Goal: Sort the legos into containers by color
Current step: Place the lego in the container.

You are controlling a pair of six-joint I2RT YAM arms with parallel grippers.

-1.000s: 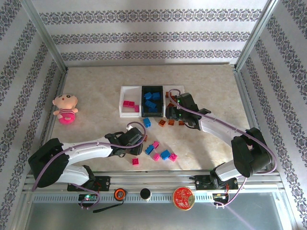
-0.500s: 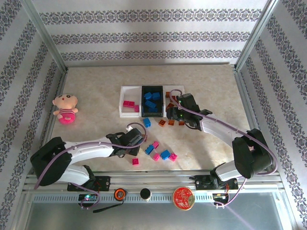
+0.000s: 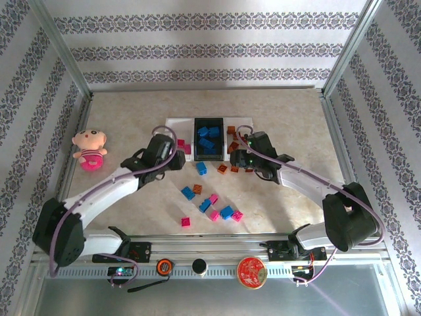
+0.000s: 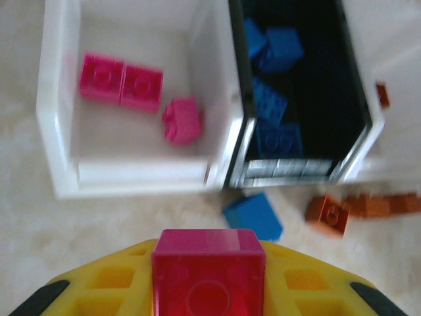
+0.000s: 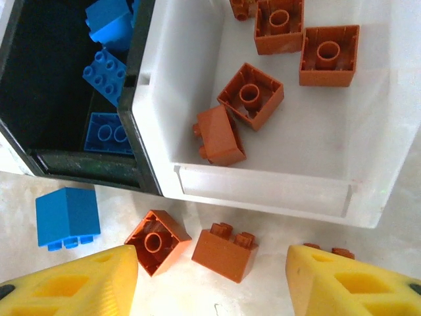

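Observation:
My left gripper (image 3: 172, 154) hangs just in front of the left white container (image 3: 169, 123), shut on a magenta lego (image 4: 209, 270). That container (image 4: 59, 131) holds three magenta legos (image 4: 141, 87). The black middle container (image 4: 240, 99) holds several blue legos (image 4: 276, 99). My right gripper (image 3: 239, 158) stands open over two orange legos (image 5: 156, 240) (image 5: 225, 250) on the table, touching neither. Just beyond them, the right white container (image 5: 263, 191) holds several orange legos (image 5: 251, 94).
Loose blue and magenta legos (image 3: 220, 210) lie on the table between the arms, with one blue lego (image 3: 188, 193) and one magenta lego (image 3: 187, 222) apart. A blue lego (image 5: 68, 217) lies before the black container. A pink plush doll (image 3: 89, 149) sits at the far left.
My left gripper shut on a magenta lego near the table's middle and carried it up and back to the left white container. My right gripper shifted slightly toward the orange legos on the table.

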